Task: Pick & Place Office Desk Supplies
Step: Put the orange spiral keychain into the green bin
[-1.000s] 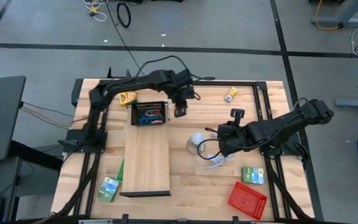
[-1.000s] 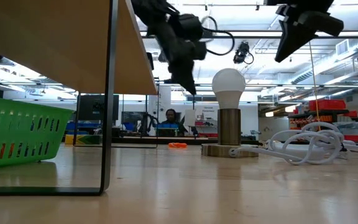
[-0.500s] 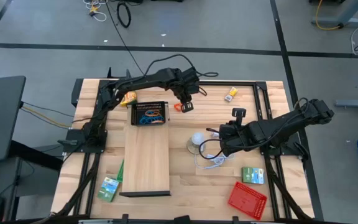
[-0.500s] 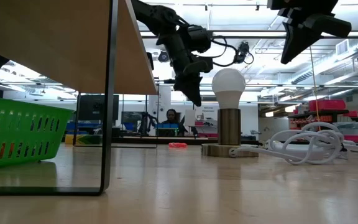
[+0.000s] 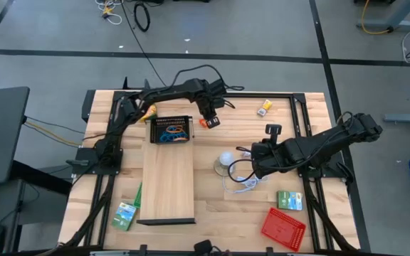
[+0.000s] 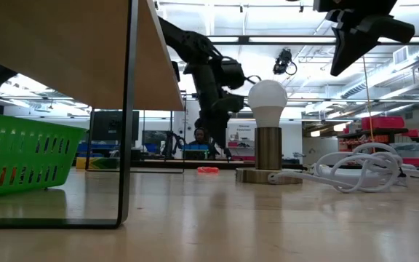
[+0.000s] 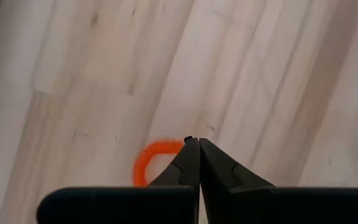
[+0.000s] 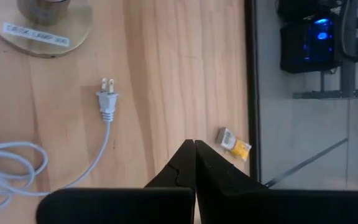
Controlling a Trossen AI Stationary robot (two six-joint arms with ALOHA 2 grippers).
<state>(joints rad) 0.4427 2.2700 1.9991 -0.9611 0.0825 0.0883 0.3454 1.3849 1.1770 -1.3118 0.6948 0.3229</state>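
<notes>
An orange loop [image 5: 203, 122] lies flat on the table, right of the black mesh tray [image 5: 171, 129], which holds blue and orange loops. My left gripper [image 5: 212, 121] is shut and points steeply down just above the table. Its tip [image 7: 193, 142] is beside the loop [image 7: 148, 162], and the low view shows it [image 6: 226, 153] clear of the loop [image 6: 208, 169]. My right gripper [image 5: 252, 169] hangs shut and empty, high above the lamp's white cord [image 6: 362, 171]. A small yellow box [image 5: 265, 107] lies far right and a green box [image 5: 289, 200] near right.
A lamp with a white bulb [image 5: 226, 159] and a coiled cord with a plug [image 8: 107, 99] stands mid-table. The long wooden board [image 5: 168, 181] lies left of it. A red tray [image 5: 283, 227] and a green tray [image 6: 20, 156] sit near the front. A yellow box [image 5: 146, 112] lies behind the black tray.
My left gripper has sunk toward the table and come down beside the orange loop, rolling its wrist on the way and staying shut. The loop, covered by the gripper a second ago in the high view, now shows beside it.
</notes>
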